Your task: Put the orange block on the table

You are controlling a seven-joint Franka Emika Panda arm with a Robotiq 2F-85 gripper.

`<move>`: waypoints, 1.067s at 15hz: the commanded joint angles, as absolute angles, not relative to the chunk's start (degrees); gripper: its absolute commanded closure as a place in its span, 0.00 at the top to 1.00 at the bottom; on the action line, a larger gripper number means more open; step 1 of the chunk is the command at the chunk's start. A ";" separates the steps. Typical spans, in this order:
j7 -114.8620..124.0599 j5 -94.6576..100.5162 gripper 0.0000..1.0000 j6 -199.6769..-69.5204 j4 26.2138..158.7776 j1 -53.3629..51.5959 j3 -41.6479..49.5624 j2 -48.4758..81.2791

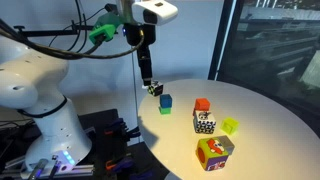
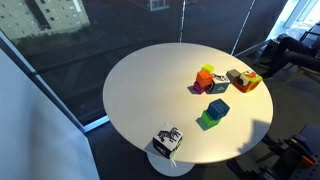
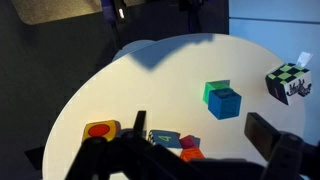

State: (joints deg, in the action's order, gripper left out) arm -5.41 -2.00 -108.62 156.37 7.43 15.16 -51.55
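Clutter sits nearest to me: a large multicoloured picture cube with orange sides, and just behind it a black-and-white patterned cube with the small plain orange-red block apparently resting on a small magenta block beside it, so the block is not yet down on the pale cream round worktop. A small lime-green piece lies just beside that stack. Farther back a small blue cube stands near the rim. Beyond it the black pincer hangs from the white arm, well apart from the block. In the wrist view its fingers stand apart with nothing gripped. I'd judge that reaching for the block is the step in hand. To do it well, travel high enough to clear the blue cube, stop squarely over the block and come straight down. Turn the fingers so neither drops onto the green piece. Close only on the orange faces, above the magenta block's top, or the lower block will likely be dragged along. Lift straight up before moving sideways, then set the block flat on a bare patch, well apart from the other pieces, and let go only once it rests.
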 commanded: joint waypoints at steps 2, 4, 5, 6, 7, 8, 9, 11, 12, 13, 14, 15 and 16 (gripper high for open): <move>-6.11 -2.75 1.00 -108.49 156.26 8.43 14.33 -51.30; -6.11 -2.75 1.00 -108.49 156.26 8.43 14.33 -51.30; -6.11 -2.75 1.00 -108.49 156.26 8.43 14.33 -51.30; -6.11 -2.75 1.00 -108.49 156.26 8.43 14.33 -51.30; -6.11 -2.75 1.00 -108.49 156.26 8.43 14.33 -51.30; -5.89 -2.71 1.00 -108.77 156.24 8.32 14.02 -51.03; -5.40 -2.78 1.00 -109.34 156.08 8.16 13.53 -50.60; -4.65 -2.73 1.00 -109.96 155.50 7.82 12.38 -49.51; -4.18 -2.66 1.00 -110.66 155.38 7.78 11.75 -49.10; -3.65 -2.64 1.00 -111.23 155.02 7.68 11.06 -48.38; -3.09 -2.61 1.00 -112.07 154.72 7.62 10.40 -47.74; -2.39 -2.54 1.00 -112.80 154.27 7.56 9.61 -46.91; -1.66 -2.42 1.00 -113.48 153.78 7.52 8.82 -45.97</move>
